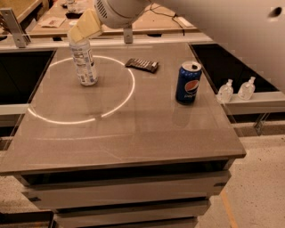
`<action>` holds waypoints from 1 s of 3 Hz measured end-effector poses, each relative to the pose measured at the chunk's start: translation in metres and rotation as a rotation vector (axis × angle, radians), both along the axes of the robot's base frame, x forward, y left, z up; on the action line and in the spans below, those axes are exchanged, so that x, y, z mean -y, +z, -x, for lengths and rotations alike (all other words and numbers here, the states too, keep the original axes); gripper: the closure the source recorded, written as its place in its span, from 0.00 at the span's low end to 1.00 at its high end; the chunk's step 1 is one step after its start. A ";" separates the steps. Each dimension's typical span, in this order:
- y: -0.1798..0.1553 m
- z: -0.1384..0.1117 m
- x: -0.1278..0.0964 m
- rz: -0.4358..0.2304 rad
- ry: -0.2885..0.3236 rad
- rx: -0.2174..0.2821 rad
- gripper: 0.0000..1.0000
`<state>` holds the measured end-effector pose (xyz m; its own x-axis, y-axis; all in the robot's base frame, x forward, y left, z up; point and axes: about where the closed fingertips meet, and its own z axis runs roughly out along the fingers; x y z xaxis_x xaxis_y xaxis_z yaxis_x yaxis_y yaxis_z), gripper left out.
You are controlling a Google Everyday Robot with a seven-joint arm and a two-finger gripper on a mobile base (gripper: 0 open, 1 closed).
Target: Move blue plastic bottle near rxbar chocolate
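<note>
Worktop (133,138): grey, flat, with a ring of white light (121,103) lying on its left half. Clock positions are read from the worktop's centre, with 12 at the far edge.

1. Blue plastic bottle (85,64): upright at about 10 o'clock, inside the ring near its far arc; clear body, pale printed label.
2. Rxbar chocolate (142,65): lying flat near 12 o'clock in a dark wrapper. It is at 3 o'clock from the bottle, apart from it and just outside the ring.
3. Pepsi can (188,83): blue, upright, at about 3 o'clock, well apart from the bottle.
4. Two small pump bottles (225,91) (246,88): on the ledge beyond the worktop's right edge.
5. Tool (82,36): cream-coloured, at the end of the white arm (118,11), tilted down at the bottle's top and covering the neck. How far open it is, and whether it has hold of the bottle, cannot be told.
</note>
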<state>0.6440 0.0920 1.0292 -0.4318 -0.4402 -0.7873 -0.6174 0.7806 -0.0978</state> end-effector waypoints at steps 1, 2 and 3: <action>0.000 0.000 0.000 0.001 0.000 0.000 0.00; 0.008 -0.003 -0.015 -0.017 0.037 -0.002 0.00; 0.020 -0.014 -0.038 -0.016 0.044 0.003 0.00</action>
